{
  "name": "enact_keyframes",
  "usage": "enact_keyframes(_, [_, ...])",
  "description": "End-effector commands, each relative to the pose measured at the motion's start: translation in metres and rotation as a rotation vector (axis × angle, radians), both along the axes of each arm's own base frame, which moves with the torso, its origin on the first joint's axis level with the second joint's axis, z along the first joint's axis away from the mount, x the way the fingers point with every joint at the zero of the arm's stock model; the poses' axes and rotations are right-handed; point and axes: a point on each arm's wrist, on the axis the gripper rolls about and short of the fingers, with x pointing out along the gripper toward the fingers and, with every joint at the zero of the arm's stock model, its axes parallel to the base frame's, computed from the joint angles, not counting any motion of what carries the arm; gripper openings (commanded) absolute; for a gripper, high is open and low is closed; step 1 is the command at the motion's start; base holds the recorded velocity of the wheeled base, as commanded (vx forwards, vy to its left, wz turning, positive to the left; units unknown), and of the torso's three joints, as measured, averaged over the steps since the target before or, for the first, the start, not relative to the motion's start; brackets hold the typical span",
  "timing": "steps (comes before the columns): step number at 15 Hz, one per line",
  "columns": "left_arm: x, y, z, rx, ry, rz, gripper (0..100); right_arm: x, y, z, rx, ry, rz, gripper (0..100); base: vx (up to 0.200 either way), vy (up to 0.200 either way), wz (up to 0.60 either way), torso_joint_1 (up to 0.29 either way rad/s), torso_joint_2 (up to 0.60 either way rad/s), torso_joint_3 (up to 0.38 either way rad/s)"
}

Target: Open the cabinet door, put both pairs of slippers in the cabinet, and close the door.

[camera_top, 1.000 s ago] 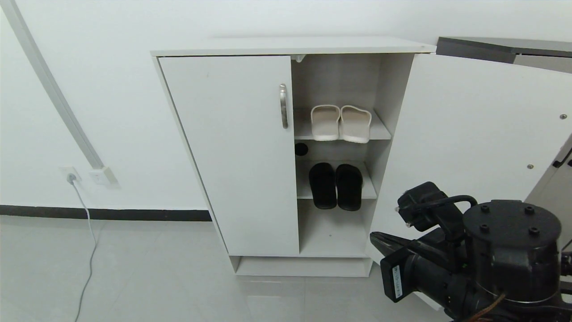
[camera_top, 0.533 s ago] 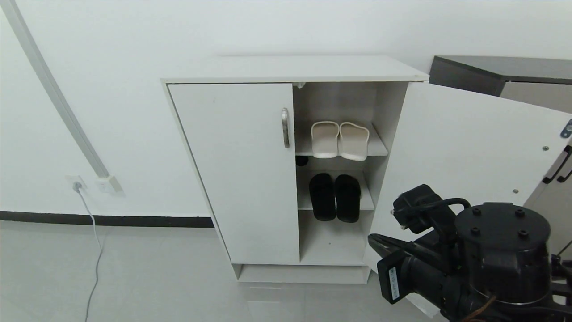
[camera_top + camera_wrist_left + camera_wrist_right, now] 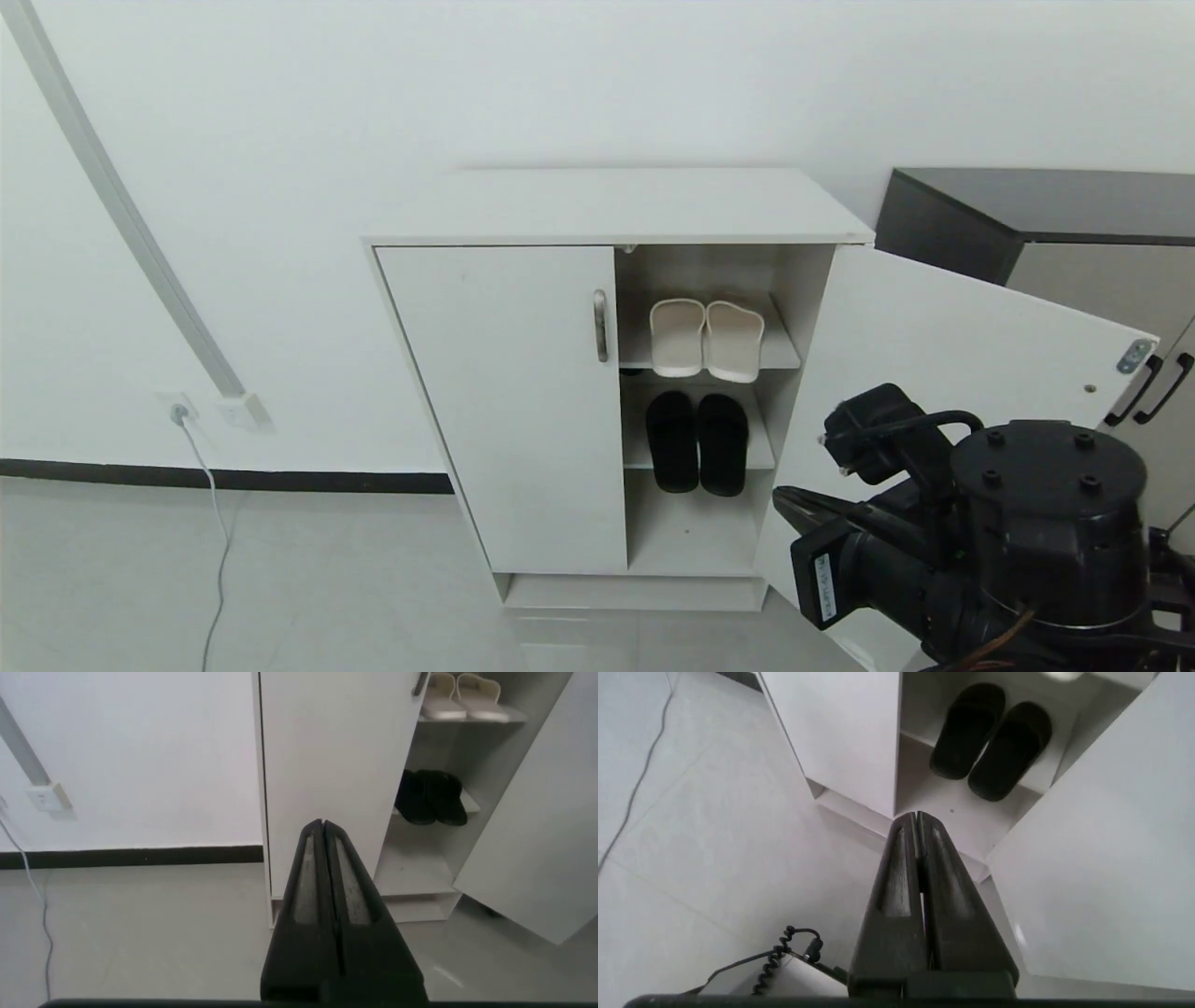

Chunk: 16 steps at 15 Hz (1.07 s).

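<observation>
Ok, both pairs sit in the cabinet (image 3: 616,201): white slippers (image 3: 707,338) on the upper shelf, black slippers (image 3: 697,441) on the shelf at 6 o'clock from them. Right door (image 3: 934,373) stands wide open toward 3 o'clock and left door (image 3: 504,401) is shut. Head view gives me the cabinet top and a dark cabinet (image 3: 1027,201) at 3 o'clock. My right arm at 5 o'clock covers the open door's lower corner. Left wrist view has the left gripper (image 3: 322,826) with fingers pressed together, well apart from the cabinet. Right wrist view has the right gripper (image 3: 917,817) likewise pressed together, over the floor before the black pair. Wall socket (image 3: 177,409) sits at 9 o'clock.
</observation>
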Motion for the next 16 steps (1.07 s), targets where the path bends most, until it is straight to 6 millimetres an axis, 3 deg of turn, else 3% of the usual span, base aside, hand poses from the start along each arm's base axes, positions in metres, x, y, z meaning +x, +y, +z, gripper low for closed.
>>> enact_keyframes(1, [0.0001,0.0,0.0001,0.0,0.001,0.001,0,0.0007,-0.0007,0.0,0.001,0.0,-0.003,0,0.0,0.0,0.0,0.178,-0.49,-0.33])
enact_keyframes(16, [0.0001,0.0,0.0001,0.0,0.001,0.001,0,0.0017,-0.002,0.0,0.001,0.0,-0.009,0,0.0,0.0,0.0,0.209,-0.53,-0.315])
